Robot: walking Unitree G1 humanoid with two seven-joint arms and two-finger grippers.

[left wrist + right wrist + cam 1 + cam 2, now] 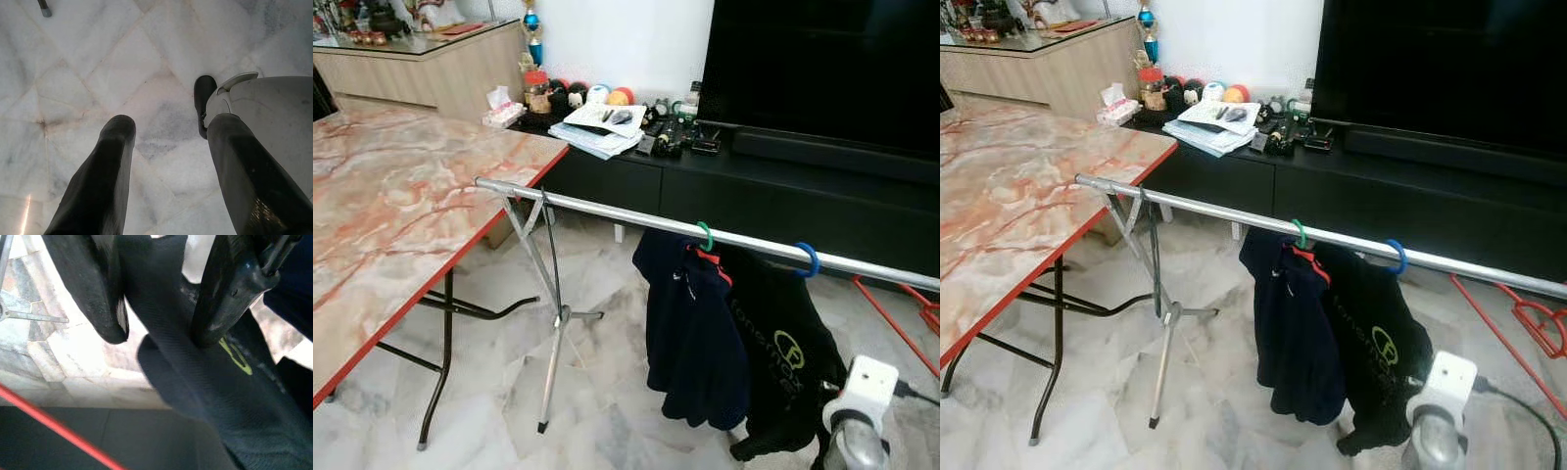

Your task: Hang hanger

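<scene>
We are looking down on a long, shiny silver metal rail (607, 208) stretched across the room on a slim folding tripod stand (555, 323). Two plastic hangers hook over it: a green hook (705, 235) carrying a dark navy jacket (690, 333), and just beside it a blue hook (810, 259) carrying a black shirt with a yellow-green round logo (783, 357). The hanger shoulders are hidden under the cloth.

Our right claw (156, 308) is at that black shirt. Its two matte black fingers (93, 289) stand spread, with a fold of the smooth black fabric running between them; we cannot tell whether either finger presses it. From the head we only catch the white wrist housing (862, 392) low at the frame edge.

Our left claw (168, 142) hangs over the pale veined marble floor (98, 73), fingers apart, nothing between them.

To the left sits a folding table with a glossy pink marbled top and red edge (401, 215). Behind the rail is a low black cabinet (705, 186) cluttered with papers and small items too small to name, and a big dark screen (822, 59), cut off above.
</scene>
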